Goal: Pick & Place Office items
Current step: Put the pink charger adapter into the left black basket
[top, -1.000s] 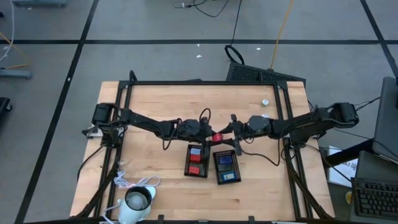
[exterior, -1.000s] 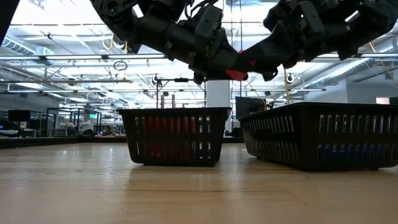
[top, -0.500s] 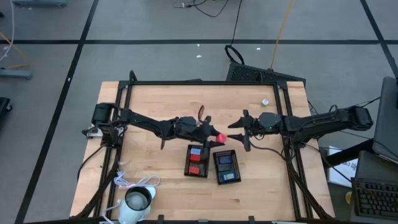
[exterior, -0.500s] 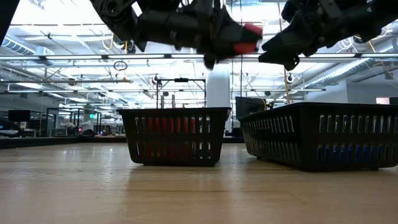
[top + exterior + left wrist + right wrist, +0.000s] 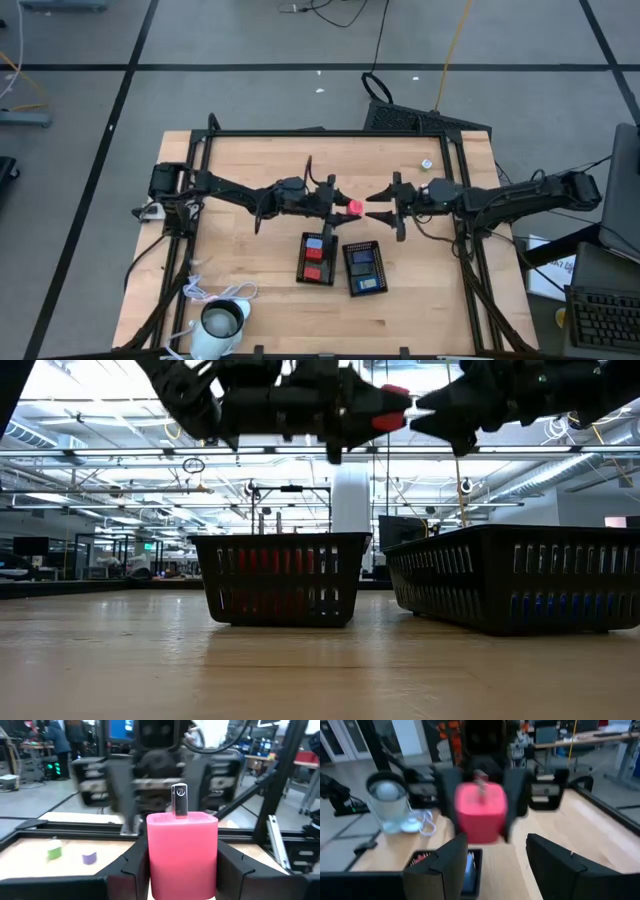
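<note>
From above you see both arms meeting over the middle of the wooden counter [image 5: 260,290], just beyond the two black mesh trays. The left gripper [image 5: 345,205] pinches a pink-red rounded block with a metal prong [image 5: 354,206], held in the air above the counter. The right gripper [image 5: 376,198] faces it, just beside it, fingers spread and holding nothing.

The left wrist view shows you the silvery prong standing up from the block [image 5: 182,852] and the dark fingers [image 5: 125,870] pressing its two sides. It also gives you two small pieces far off on the counter, one green [image 5: 54,852] and one purple [image 5: 89,858]; the high view shows only pale specks at the far right corner [image 5: 425,163].

The low view alone tells you height: the block [image 5: 390,421] hangs well above the tray rims.

Count with the high view: two trays side by side. The left tray [image 5: 301,262] holds a blue piece and two red blocks [image 5: 313,273]; the right tray [image 5: 349,270] holds blue pieces [image 5: 366,283], number unclear. One white cup-like thing with a cord [image 5: 220,322] stands at the near left; the right wrist view shows it beyond the block [image 5: 481,811].
</note>
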Motion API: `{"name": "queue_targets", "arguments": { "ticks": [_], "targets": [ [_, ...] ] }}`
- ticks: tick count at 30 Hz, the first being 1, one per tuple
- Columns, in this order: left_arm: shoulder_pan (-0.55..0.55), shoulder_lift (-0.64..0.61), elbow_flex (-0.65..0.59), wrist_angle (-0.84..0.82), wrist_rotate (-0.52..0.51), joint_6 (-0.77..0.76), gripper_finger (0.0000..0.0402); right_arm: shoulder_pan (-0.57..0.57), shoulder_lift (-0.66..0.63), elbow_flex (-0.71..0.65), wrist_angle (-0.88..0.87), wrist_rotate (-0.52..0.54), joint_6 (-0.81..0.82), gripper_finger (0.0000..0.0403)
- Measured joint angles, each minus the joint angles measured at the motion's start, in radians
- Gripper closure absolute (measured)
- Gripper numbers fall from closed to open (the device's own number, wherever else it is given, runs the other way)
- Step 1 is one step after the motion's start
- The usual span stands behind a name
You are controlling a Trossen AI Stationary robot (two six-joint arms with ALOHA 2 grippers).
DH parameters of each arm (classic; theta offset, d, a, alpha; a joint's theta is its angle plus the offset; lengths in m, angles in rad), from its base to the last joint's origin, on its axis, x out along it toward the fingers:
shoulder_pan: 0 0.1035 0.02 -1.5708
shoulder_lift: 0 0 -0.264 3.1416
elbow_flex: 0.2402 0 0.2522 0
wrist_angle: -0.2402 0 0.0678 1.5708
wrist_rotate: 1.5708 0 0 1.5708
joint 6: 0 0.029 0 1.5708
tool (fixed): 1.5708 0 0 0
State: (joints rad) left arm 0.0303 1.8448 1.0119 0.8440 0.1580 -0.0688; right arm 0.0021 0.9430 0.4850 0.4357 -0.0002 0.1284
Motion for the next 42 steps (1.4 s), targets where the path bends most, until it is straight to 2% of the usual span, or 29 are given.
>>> {"name": "queue_targets", "arguments": {
  "ticks": [4, 6, 12, 19, 25, 34, 42],
  "targets": [
    [0.018, 0.0, -0.064, 0.081, 0.0, -0.023, 0.0252, 0.0, -0.014, 0.0, 0.036, 0.0, 0.023, 0.0217],
    [0.019, 0.001, -0.077, 0.095, 0.0, -0.034, 0.0252, 0.0, 0.011, -0.015, 0.137, 0.0, 0.039, 0.0218],
    [0.004, 0.001, -0.077, 0.1, -0.006, -0.009, 0.0252, 0.0, 0.196, -0.077, 0.546, 0.003, 0.039, 0.0218],
    [0.005, 0.001, -0.077, 0.097, -0.021, -0.007, 0.0252, 0.0, 0.398, -0.043, 0.753, 0.0, 0.039, 0.0219],
    [0.002, 0.001, -0.077, 0.094, -0.023, -0.008, 0.0252, 0.0, 0.443, -0.023, 0.781, -0.001, 0.018, 0.0253],
    [0.0, 0.002, -0.078, 0.088, -0.021, -0.005, 0.0252, 0.0, 0.44, -0.022, 0.754, -0.004, -0.025, 0.0388],
    [-0.001, 0.003, -0.079, 0.086, -0.02, -0.024, 0.0252, -0.001, 0.434, -0.022, 0.734, -0.068, -0.059, 0.0394]
  ]
}}
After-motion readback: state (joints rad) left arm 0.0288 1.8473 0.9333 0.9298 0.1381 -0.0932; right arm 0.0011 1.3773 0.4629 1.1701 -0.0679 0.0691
